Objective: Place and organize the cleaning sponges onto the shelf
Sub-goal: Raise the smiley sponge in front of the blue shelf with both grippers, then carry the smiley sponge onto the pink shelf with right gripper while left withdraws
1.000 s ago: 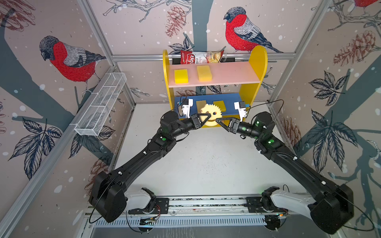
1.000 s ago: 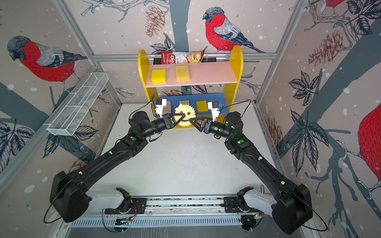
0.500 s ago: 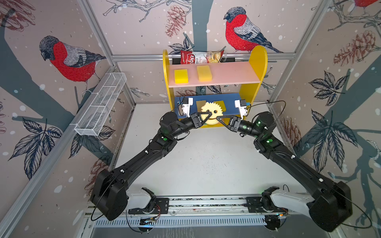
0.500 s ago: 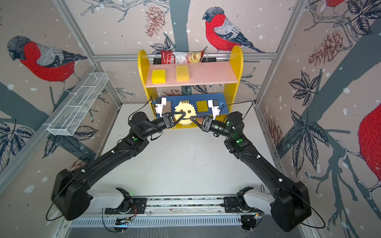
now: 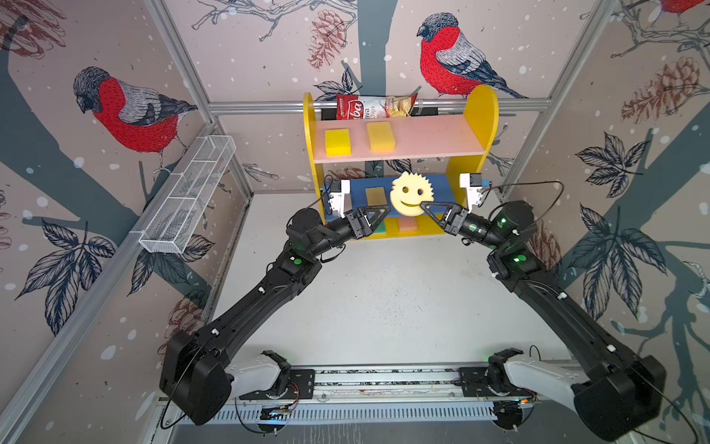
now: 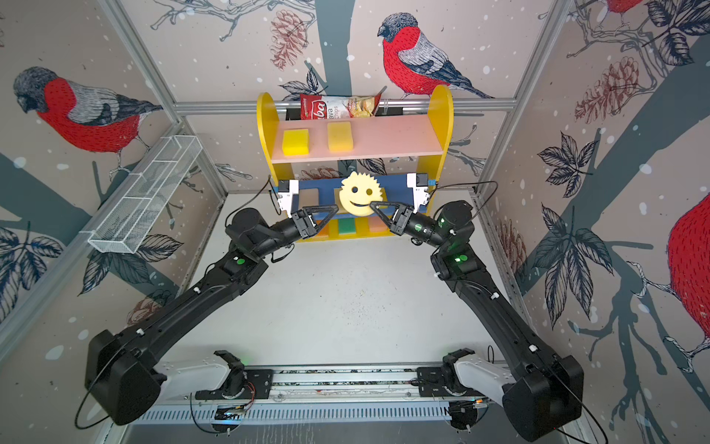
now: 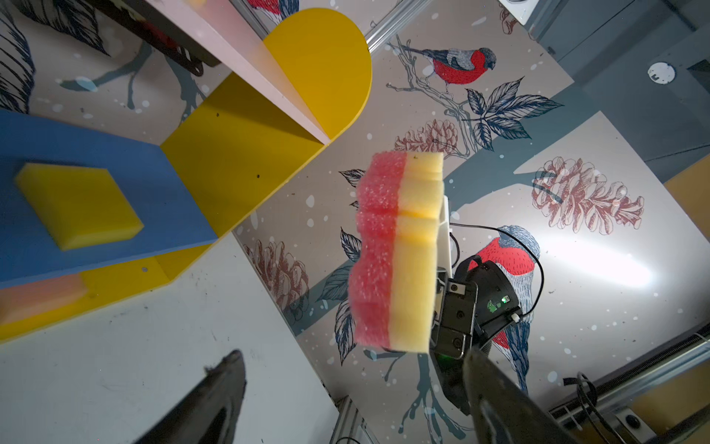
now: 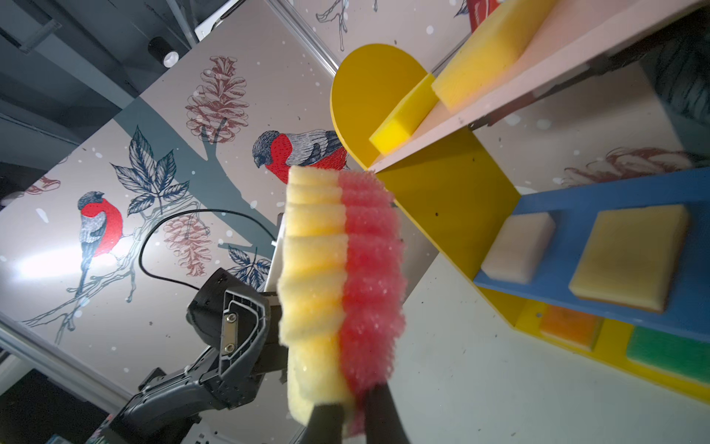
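The round yellow smiley sponge [image 5: 411, 192] [image 6: 359, 192], pink-backed, hangs upright in front of the shelf's [image 5: 476, 115] blue middle board. My right gripper [image 5: 422, 205] [image 8: 351, 415] is shut on its lower edge. My left gripper [image 5: 384, 215] [image 7: 351, 357] stands open just left of the smiley sponge [image 7: 399, 250], apart from it. Two yellow sponges [image 5: 338, 142] [image 5: 381, 136] lie on the pink board. A cream sponge [image 8: 516, 246] and a pale yellow one [image 8: 630, 255] sit on the blue board. Orange [image 8: 568, 326], green [image 8: 668, 351] and salmon [image 6: 378, 225] sponges rest on the yellow base.
A red-and-white chips bag [image 5: 374, 107] lies behind the top of the shelf. A white wire-mesh basket [image 5: 188, 196] hangs on the left wall. The arms' base rail [image 5: 384, 380] runs along the front edge of the white floor.
The smiley sponge passed from left to right gripper: the right jaws shut on it, then the left jaws opened and let go. It now sits slightly higher and further right.
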Available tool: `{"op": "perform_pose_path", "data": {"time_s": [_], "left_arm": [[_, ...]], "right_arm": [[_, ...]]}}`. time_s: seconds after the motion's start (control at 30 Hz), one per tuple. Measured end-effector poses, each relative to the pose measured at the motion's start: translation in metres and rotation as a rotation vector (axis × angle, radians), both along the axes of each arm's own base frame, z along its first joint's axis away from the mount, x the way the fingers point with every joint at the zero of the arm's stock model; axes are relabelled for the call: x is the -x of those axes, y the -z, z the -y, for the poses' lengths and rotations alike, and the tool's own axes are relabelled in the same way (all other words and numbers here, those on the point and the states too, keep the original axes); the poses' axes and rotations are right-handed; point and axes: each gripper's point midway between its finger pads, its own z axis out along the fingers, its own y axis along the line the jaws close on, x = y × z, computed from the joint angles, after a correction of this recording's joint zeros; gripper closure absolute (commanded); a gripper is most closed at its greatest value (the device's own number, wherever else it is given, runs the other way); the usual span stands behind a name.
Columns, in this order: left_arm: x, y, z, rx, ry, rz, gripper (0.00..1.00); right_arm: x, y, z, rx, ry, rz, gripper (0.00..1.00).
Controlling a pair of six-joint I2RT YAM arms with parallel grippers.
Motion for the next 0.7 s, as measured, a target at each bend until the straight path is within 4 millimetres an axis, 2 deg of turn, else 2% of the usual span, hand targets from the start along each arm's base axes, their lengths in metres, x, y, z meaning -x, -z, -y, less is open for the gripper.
{"op": "perform_pose_path", "data": {"time_s": [0.1, 0.17, 0.33, 0.43, 0.53, 0.7], "left_arm": [[0.005, 0.0, -0.011, -0.025, -0.052, 0.019, 0.26], [0.009, 0.009, -0.016, -0.048, -0.092, 0.016, 0.29], [0.03, 0.075, -0.005, -0.195, -0.115, -0.072, 0.28], [0.037, 0.106, 0.002, -0.263, -0.12, -0.111, 0.25], [0.032, 0.117, 0.006, -0.296, -0.159, -0.114, 0.24], [0.022, 0.122, 0.019, -0.331, -0.168, -0.107, 0.23]], "right_arm": [[-0.008, -0.004, 0.015, 0.007, 0.064, 0.011, 1.0], [-0.013, -0.004, 0.024, 0.01, 0.096, 0.008, 1.0], [-0.023, -0.002, 0.038, 0.025, 0.155, -0.001, 1.0], [-0.028, -0.009, 0.041, 0.023, 0.17, 0.008, 1.0], [-0.036, -0.02, 0.041, 0.02, 0.179, 0.017, 1.0], [-0.057, -0.035, 0.043, 0.018, 0.231, 0.002, 1.0]]}}
